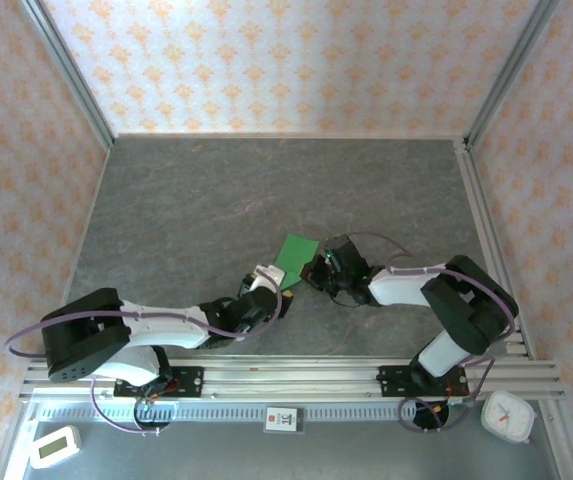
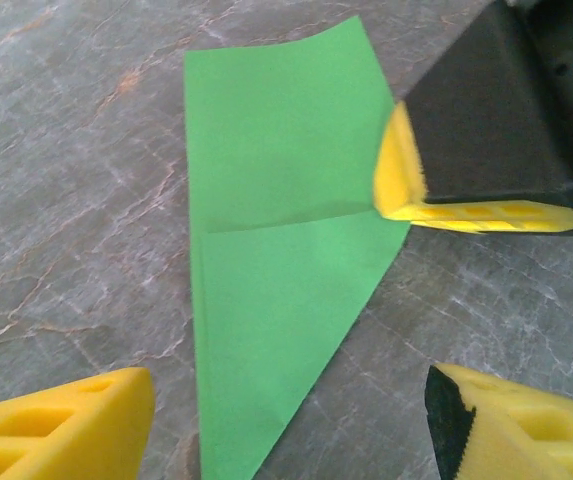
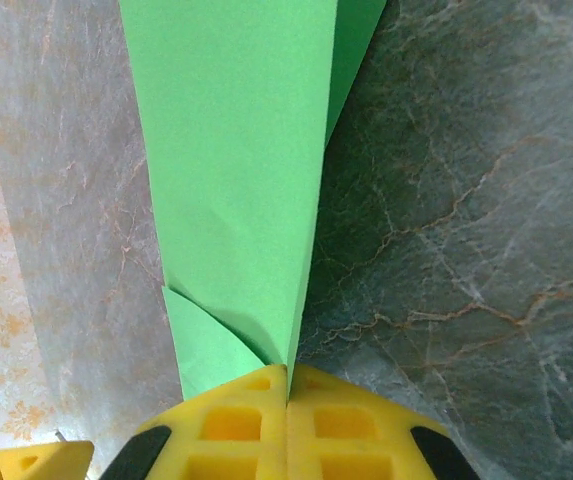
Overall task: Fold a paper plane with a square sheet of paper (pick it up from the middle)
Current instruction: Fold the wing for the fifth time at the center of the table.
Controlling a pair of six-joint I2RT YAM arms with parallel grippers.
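2 end effectors meet at the folded green paper point(image 1: 297, 258) point(image 2: 276, 280) point(image 3: 236, 180) on the grey surface point(image 1: 216, 200). Right end effector point(image 3: 288, 375) point(image 1: 324, 268), pressed together, pinches the paper's edge at its crease; left end effector point(image 2: 286, 430) point(image 1: 266, 281) hovers spread over its narrow tip.

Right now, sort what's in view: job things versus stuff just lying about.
Job: green paper, partly folded; right gripper, shut on it; left gripper, open.
Lying about: white timer, white clock, label card, all near the arm bases.
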